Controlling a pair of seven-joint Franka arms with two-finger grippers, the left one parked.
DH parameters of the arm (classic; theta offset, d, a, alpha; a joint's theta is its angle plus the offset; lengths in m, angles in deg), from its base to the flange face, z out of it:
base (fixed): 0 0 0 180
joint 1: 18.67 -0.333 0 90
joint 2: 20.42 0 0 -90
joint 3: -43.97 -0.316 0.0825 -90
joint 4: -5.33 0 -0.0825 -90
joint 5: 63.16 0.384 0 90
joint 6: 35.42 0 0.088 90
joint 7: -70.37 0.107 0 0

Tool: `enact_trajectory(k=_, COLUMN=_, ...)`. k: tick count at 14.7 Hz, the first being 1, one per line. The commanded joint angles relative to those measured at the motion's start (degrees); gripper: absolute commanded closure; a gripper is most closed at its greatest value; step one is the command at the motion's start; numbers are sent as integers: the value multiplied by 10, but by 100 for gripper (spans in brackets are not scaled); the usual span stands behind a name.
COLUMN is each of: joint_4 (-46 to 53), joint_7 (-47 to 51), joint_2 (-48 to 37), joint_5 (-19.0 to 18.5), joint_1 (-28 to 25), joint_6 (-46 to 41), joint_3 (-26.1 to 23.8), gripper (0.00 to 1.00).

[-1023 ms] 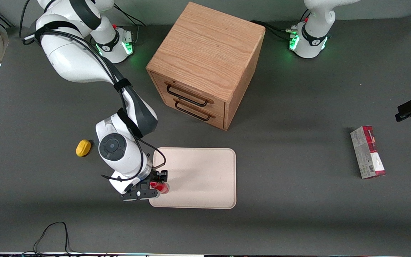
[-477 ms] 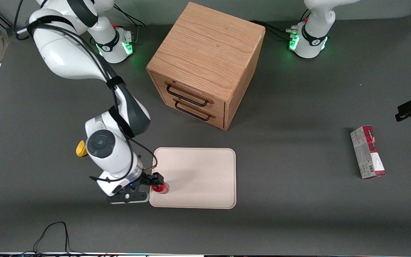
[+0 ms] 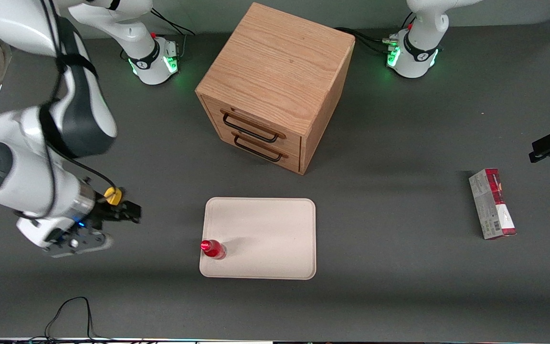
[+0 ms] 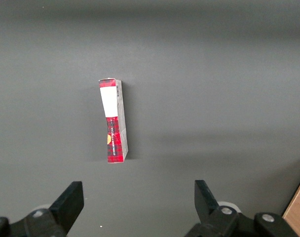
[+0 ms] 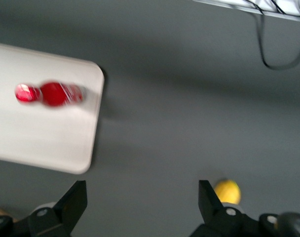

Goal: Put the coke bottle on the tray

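Coke bottle [image 3: 213, 249] upright on tray [image 3: 270, 229], at its corner. Gripper [image 3: 129, 212] fingers apart, empty, above worktop [image 3: 380, 267] toward the working arm's edge

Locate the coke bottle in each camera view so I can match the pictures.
Front view: coke bottle stands on the tray, at the edge toward the working arm; the open tool is off the tray.
Right wrist view: bottle on the tray.
Left wrist view: not in it.
Shared landmark: the tray.

Printed labels in view, but no legible text or number anywhere.
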Motion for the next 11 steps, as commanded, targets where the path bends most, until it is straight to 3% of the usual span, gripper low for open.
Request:
enact_trajectory(k=1, joint_4=-134, joint_7=-18, joint_2=-135, joint_5=23, joint_1=-7, joint_6=-17, joint_3=36, gripper=0)
enact_trajectory(k=6, joint_4=-259, joint_7=-21, joint_2=-307, joint_5=37, joint_1=-8, joint_6=-26, joint_3=82, gripper=0)
enact_trajectory(k=11, joint_4=-258, joint_7=-15, joint_2=-323, joint_5=35, joint_1=-3, joint_6=-53, joint_3=85, gripper=0)
